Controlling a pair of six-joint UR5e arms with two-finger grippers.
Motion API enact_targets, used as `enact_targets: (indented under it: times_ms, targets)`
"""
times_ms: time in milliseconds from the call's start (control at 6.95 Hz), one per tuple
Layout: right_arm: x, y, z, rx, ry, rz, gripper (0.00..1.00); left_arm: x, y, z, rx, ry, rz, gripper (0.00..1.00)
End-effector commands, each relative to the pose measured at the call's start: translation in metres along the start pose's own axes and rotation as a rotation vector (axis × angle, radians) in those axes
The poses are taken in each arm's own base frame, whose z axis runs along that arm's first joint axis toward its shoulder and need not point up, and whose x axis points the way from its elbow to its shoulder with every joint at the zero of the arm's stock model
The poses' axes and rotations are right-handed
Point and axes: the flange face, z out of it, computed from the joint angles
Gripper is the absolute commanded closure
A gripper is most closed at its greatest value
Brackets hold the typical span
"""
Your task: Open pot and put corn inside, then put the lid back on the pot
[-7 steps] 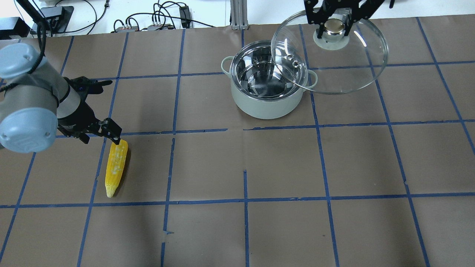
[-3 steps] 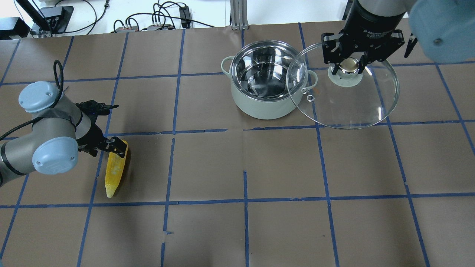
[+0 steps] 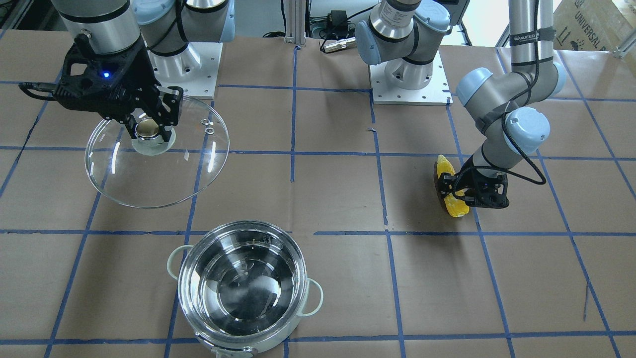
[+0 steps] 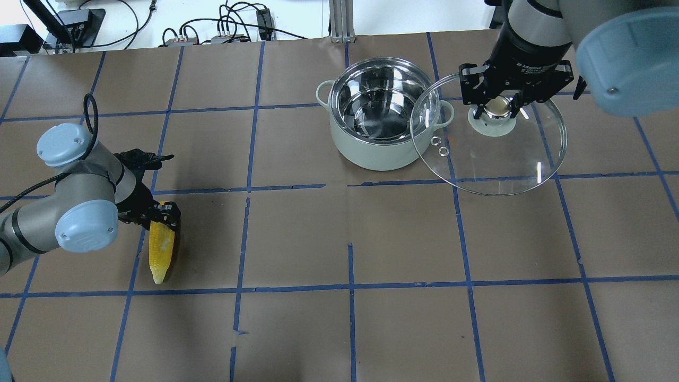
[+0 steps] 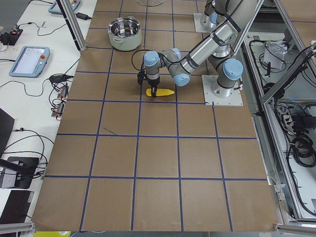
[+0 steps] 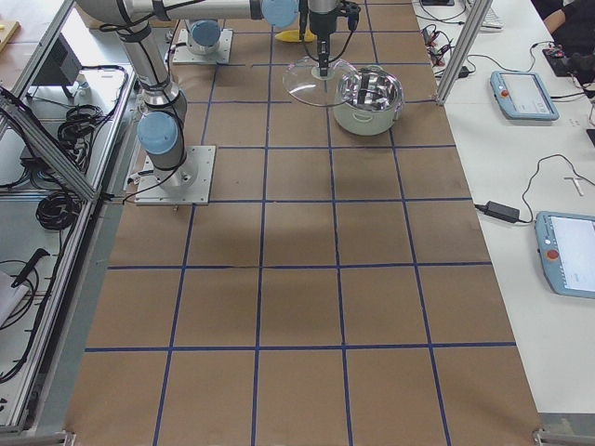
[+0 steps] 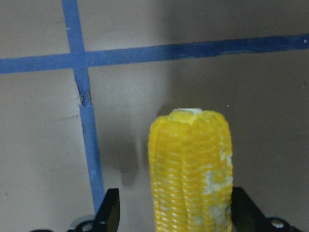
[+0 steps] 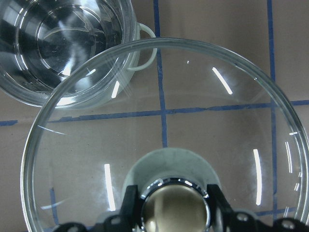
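The pot [image 4: 371, 156] stands open and empty at the table's far middle; it also shows in the front-facing view [image 3: 298, 298]. My right gripper [image 4: 496, 107] is shut on the knob of the glass lid [image 4: 504, 164] and holds it off the table just right of the pot, its edge overlapping the pot's right handle. The right wrist view shows the lid [image 8: 193, 111] with both fingers on the knob. The corn [image 4: 160, 252] lies at the near left. My left gripper [image 4: 162, 215] is open and straddles its thick end. In the left wrist view the corn [image 7: 190, 169] sits between the fingers.
Brown paper with a blue tape grid [image 4: 350, 185] covers the table. Cables and power boxes [image 4: 223, 32] lie beyond the far edge. Both arm bases [image 3: 407, 84] stand at the robot's side. Tablets [image 6: 525, 93] lie on the side bench.
My right arm has carried the lid nearer and lower, to the pot's right. My left gripper has come down over the corn's thick end, and the corn has turned slightly.
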Motion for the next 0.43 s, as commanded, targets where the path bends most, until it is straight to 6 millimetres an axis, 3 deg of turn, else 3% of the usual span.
enact_targets:
  times_ms: [0, 144, 288]
  targets:
    - [0.003, -0.001, -0.003, -0.001, 0.002, 0.003, 0.72, 0.006, -0.007, -0.011, 0.025, -0.008, -0.025, 0.83]
    - [0.008, -0.005, 0.003, -0.012, 0.007, 0.001, 0.72, 0.008, -0.019, -0.028, 0.051, -0.022, -0.018, 0.84]
    - [0.018, -0.007, 0.0, -0.009, 0.009, 0.018, 0.71, 0.031, -0.03, -0.045, 0.053, -0.02, -0.057, 0.84]
